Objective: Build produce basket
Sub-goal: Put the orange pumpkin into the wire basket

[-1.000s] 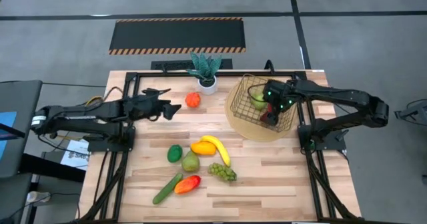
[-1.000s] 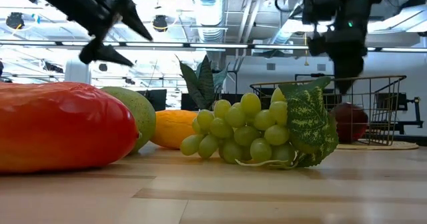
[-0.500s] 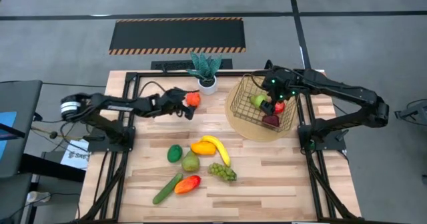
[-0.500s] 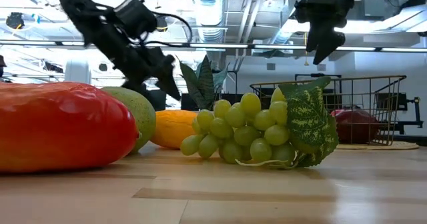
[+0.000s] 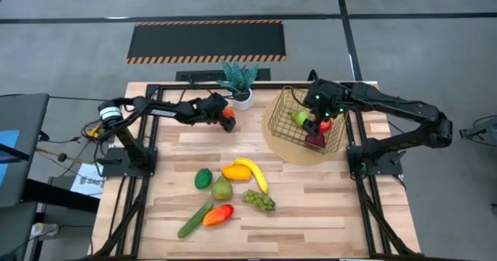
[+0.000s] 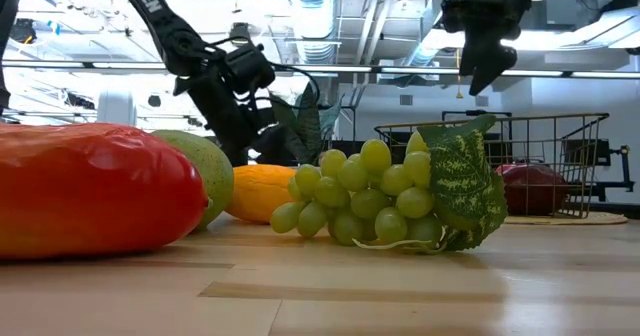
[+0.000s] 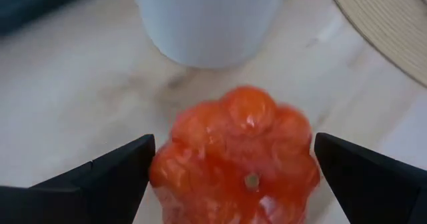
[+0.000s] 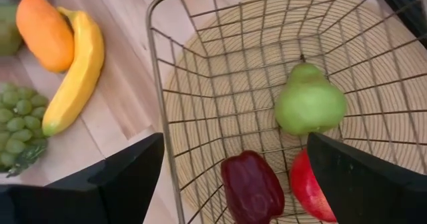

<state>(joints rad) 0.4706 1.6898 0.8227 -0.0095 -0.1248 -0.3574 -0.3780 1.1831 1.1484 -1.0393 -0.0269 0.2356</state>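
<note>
Basket [image 5: 304, 120] under right end effector [image 5: 320, 118] — left end effector [image 7: 233, 184] straddles pepper [image 7: 235, 156].

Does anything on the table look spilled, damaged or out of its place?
Nothing stands out. The basket sits upright on the mat, the plant pot stands, and the loose produce lies intact on the table.

Overhead view spans the whole counter [image 5: 311, 207]; low view looks level across it, sharing the grapes [image 5: 259, 201]; wrist views sit close.

Pear [image 8: 309, 107] in basket [image 8: 175, 111] — plant [image 5: 237, 78] left.
</note>
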